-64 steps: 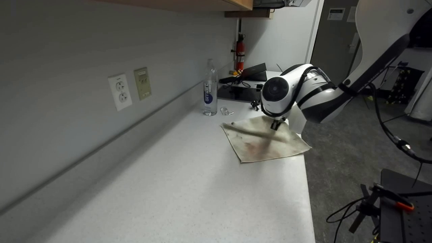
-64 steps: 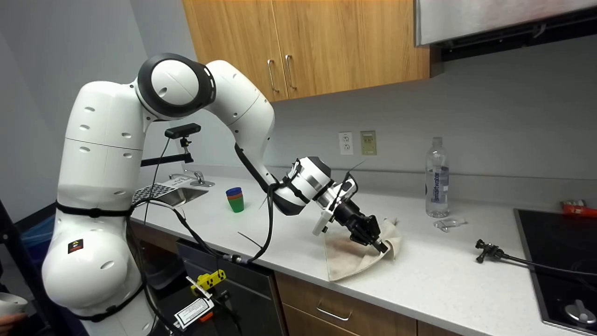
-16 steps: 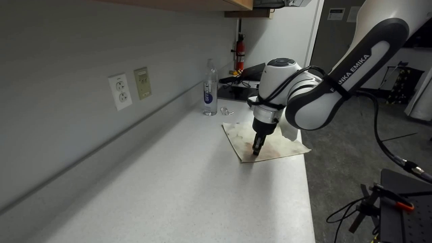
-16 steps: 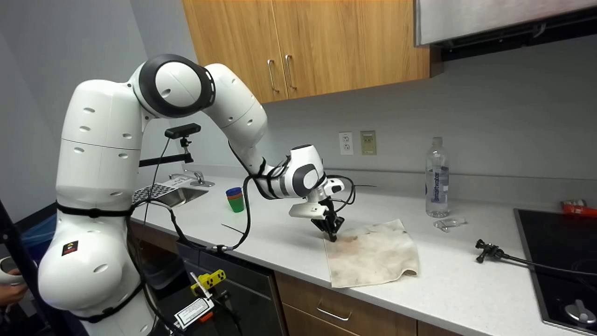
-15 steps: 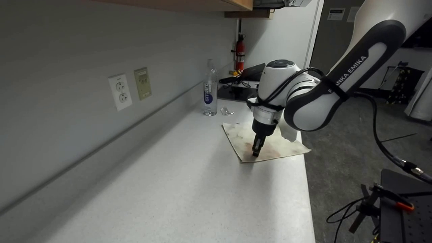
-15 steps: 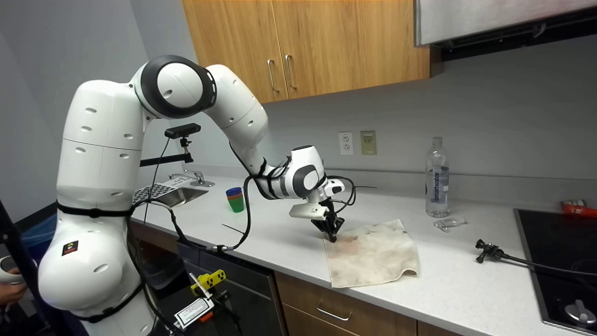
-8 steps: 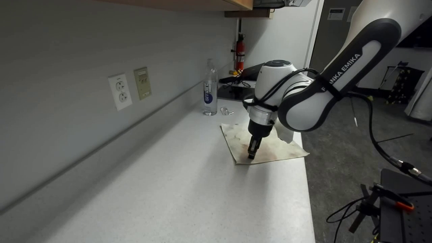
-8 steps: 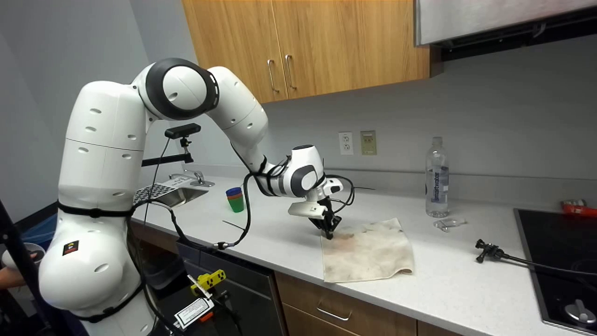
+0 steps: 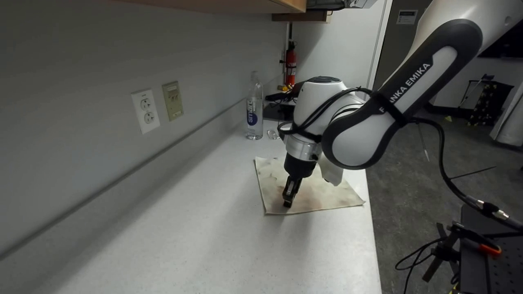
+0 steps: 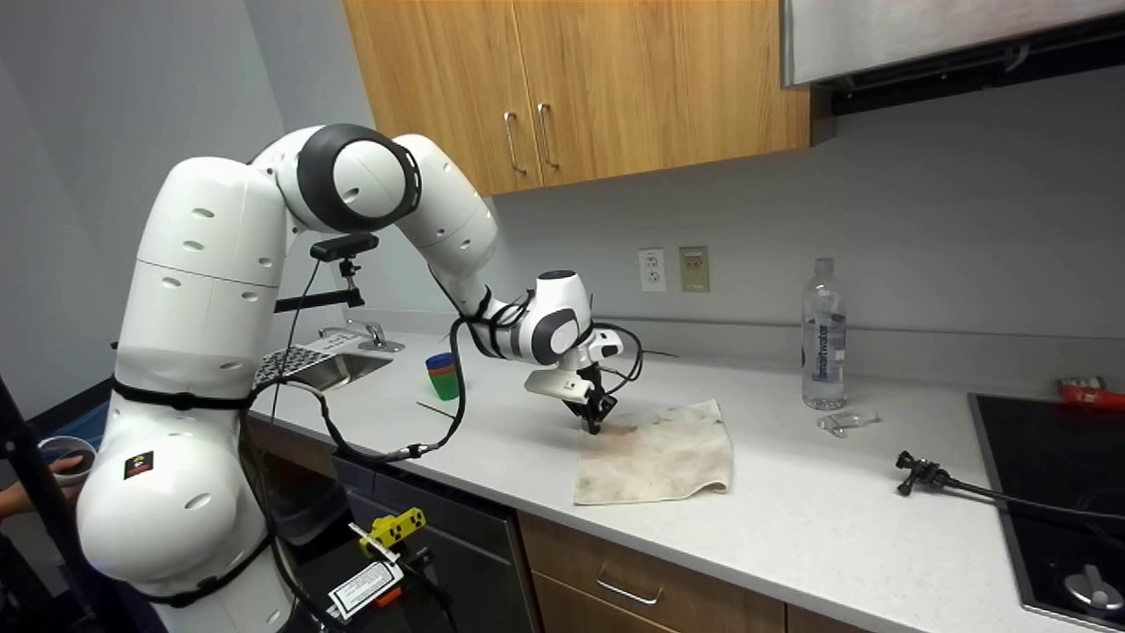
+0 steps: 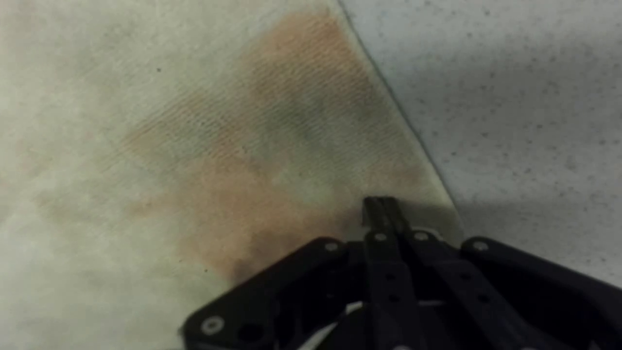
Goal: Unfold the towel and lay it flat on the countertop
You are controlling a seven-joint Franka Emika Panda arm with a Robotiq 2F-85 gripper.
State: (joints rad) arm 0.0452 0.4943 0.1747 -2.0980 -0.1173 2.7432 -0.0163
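We're seeing the towel [image 10: 659, 462] lying mostly flat on the table [image 10: 879, 536], near the bottle [image 10: 823, 343]. The claw [image 11: 381, 200] is moving clenched, visibly pinching nothing, by the towel's edge away from the bottle, probably for pressing it smooth.

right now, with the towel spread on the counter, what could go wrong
The shut jaws point down at the towel near one edge and may bunch it as they drag it sideways. The curled corner may fold under instead of flattening. Another corner lies close to the front edge of the counter, so sliding that way could leave it hanging over.
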